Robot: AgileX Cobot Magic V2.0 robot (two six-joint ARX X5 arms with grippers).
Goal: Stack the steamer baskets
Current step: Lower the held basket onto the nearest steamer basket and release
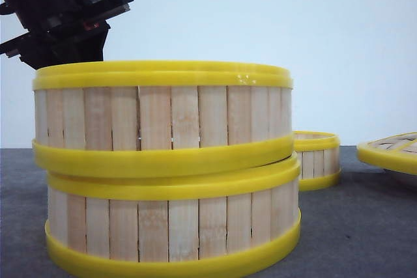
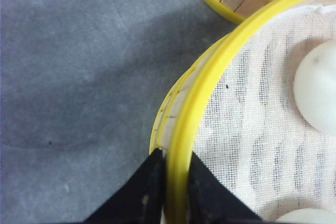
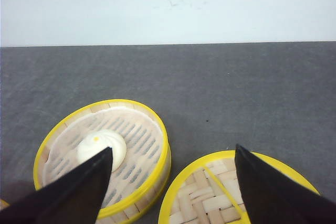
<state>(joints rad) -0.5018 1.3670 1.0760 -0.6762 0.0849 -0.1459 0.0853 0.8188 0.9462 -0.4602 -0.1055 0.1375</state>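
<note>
— Where the left gripper [image 2: 176, 182] sits at the bottom centre of the left wrist view, what is it doing?

— Its two black fingers [image 2: 144, 192] are pinched together on the glossy yellow top ring of the upper round bamboo-slat steamer basket [image 2: 181, 124], one finger outside the wall, one inside. White gauze cloth [image 2: 252, 124] lines that basket, with a pale round bun [image 2: 317, 87] at the right edge of the frame.

— And that basket in the front view?

— It fills the middle left, upper basket [image 1: 163, 118] resting on the lower matching steamer basket [image 1: 172, 226], set slightly off to the left and tilted, I think, though the close angle makes that hard to judge. The black left arm [image 1: 58, 11] shows at the upper left.

— The right gripper [image 3: 173, 182]?

— Spread wide, holding nothing, its dark fingers [image 3: 79, 192] at the bottom corners of the right wrist view. Between them lie the third steamer basket [image 3: 102, 156] at lower left, holding a white bun [image 3: 102, 148], and just beside it the flat woven yellow-rimmed lid [image 3: 210, 198]. All rest on the grey table [image 3: 236, 93].
</note>
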